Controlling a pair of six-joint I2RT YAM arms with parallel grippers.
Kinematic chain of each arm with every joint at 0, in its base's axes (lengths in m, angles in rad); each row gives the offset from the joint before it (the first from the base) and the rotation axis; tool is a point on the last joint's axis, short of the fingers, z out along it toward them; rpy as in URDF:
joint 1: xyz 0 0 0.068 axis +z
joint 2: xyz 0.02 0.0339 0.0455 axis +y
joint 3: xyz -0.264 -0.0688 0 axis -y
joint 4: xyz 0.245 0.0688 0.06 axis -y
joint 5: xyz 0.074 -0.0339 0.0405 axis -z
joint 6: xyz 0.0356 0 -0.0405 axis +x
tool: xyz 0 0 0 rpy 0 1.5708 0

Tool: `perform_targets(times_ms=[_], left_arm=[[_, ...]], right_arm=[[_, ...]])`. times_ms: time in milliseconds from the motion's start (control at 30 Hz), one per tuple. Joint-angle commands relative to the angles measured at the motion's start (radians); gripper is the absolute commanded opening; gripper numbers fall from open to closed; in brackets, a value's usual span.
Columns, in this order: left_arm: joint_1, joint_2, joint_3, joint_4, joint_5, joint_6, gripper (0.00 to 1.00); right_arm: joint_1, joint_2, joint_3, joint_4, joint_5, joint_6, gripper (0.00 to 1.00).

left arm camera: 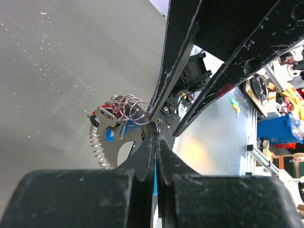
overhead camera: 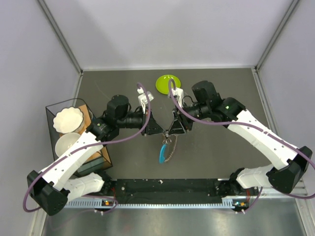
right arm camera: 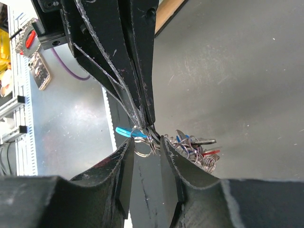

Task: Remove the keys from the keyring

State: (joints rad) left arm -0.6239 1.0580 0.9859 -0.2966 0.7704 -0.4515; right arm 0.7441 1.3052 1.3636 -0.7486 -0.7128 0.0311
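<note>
Both grippers meet over the middle of the table. My left gripper (overhead camera: 161, 132) (left arm camera: 156, 130) is shut on the keyring's top, with blue showing between its jaws. The keyring's blue crescent (overhead camera: 162, 153) (right arm camera: 124, 131) and grey beaded chain (overhead camera: 171, 153) (left arm camera: 97, 147) hang below. The keys (left arm camera: 107, 116) (right arm camera: 199, 142), small metal ones with red and blue heads, bunch among several small wire rings beside the jaws. My right gripper (overhead camera: 173, 132) (right arm camera: 145, 142) faces the left one. Its jaws stand a little apart around a wire ring loop.
A lime-green round plate (overhead camera: 168, 82) lies at the back of the table behind the grippers. A dark open box (overhead camera: 101, 147) with two white bowls (overhead camera: 68, 119) stands at the left. A black rail (overhead camera: 167, 187) runs along the near edge.
</note>
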Motion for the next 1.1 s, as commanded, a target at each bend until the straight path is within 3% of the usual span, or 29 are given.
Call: perform_targets(times_ms=[0, 300, 1067], left_arm=[[-0.002, -0.023, 0.042, 0.086, 0.032, -0.019, 0.0], [-0.002, -0.021, 0.043, 0.086, 0.023, -0.024, 0.0], [-0.002, -0.026, 0.039, 0.06, -0.013, 0.007, 0.0]], right_arm=[[-0.005, -0.007, 0.031, 0.006, -0.028, -0.019, 0.27], [0.009, -0.009, 0.028, 0.005, -0.019, -0.016, 0.22], [0.023, 0.016, 0.029, -0.038, -0.094, -0.026, 0.24]])
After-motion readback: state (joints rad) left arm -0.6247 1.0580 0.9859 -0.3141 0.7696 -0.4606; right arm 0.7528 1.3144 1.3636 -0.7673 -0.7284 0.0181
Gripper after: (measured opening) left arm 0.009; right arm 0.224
